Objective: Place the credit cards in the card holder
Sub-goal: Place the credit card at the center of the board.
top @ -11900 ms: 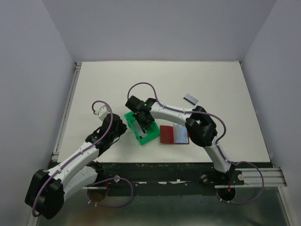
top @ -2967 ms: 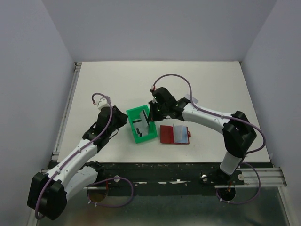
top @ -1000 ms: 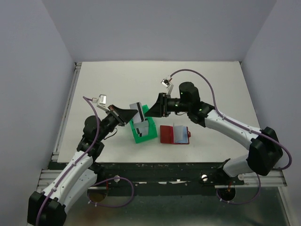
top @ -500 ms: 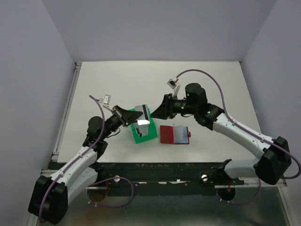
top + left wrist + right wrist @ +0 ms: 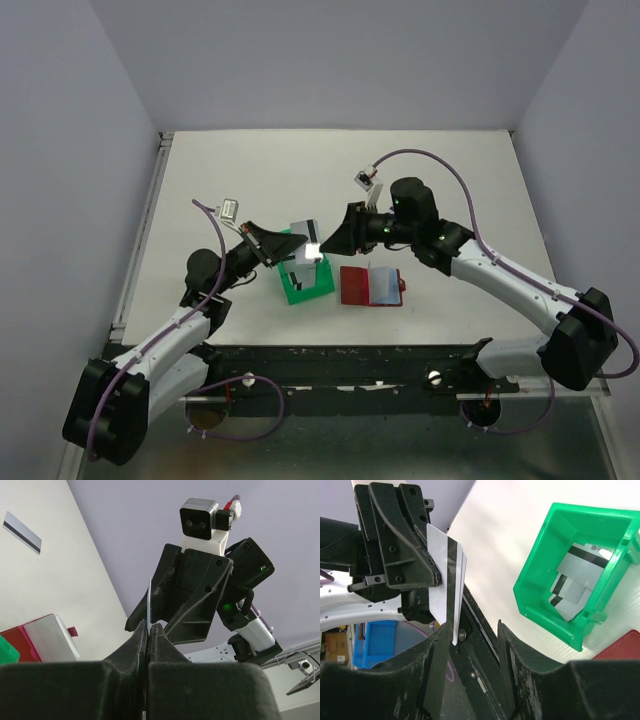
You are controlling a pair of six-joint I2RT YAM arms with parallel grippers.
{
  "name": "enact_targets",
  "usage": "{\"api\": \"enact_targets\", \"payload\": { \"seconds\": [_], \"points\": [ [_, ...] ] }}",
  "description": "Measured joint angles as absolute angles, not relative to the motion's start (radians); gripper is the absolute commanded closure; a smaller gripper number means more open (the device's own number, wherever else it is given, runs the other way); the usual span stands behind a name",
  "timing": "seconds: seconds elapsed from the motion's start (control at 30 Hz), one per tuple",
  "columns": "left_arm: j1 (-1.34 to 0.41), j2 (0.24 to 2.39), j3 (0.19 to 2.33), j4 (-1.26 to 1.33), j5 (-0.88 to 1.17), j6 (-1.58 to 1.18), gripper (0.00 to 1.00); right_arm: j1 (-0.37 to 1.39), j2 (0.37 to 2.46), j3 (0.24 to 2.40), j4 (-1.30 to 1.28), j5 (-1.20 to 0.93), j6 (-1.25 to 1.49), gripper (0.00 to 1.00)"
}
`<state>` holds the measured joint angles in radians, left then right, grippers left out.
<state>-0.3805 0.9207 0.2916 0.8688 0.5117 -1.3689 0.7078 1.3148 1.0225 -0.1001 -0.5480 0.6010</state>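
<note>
From above, the left gripper (image 5: 288,243) pinches a card (image 5: 305,237) upright in the air over the tray (image 5: 300,292). It offers the card to the right gripper (image 5: 327,241), which faces it tip to tip, so I judge this a handover. The holder (image 5: 371,286) lies open on the table (image 5: 450,180), below-right of the right fingers.

From the left wrist, the left fingers (image 5: 132,650) are pressed shut on the card, a thin edge-on line rising from them. The right jaws spread either side of it. The holder lies lower-left of the fingers.

From the right wrist, the right fingers (image 5: 435,680) stand apart with the card's free end between them, gripping nothing yet. More cards (image 5: 572,572) lie in the tray, up-right of the fingers.
</note>
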Motion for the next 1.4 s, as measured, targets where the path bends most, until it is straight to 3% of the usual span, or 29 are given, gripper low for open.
{"api": "enact_targets", "payload": {
  "seconds": [0.2,0.57,1.13,1.4],
  "points": [
    [-0.381,0.944,0.286,0.900,0.519,-1.397,0.90,0.708,1.330,1.029,-0.099,-0.549,0.602,0.48],
    [-0.381,0.981,0.255,0.897,0.521,-1.488,0.98,0.708,1.351,1.042,-0.099,-0.549,0.617,0.48],
    [-0.381,0.994,0.246,0.881,0.513,-1.518,0.95,0.708,1.420,1.060,-0.098,-0.560,0.658,0.50],
    [-0.381,1.030,0.246,0.899,0.513,-1.535,0.93,0.707,1.433,1.060,-0.054,-0.593,0.696,0.55]
  ]
}}
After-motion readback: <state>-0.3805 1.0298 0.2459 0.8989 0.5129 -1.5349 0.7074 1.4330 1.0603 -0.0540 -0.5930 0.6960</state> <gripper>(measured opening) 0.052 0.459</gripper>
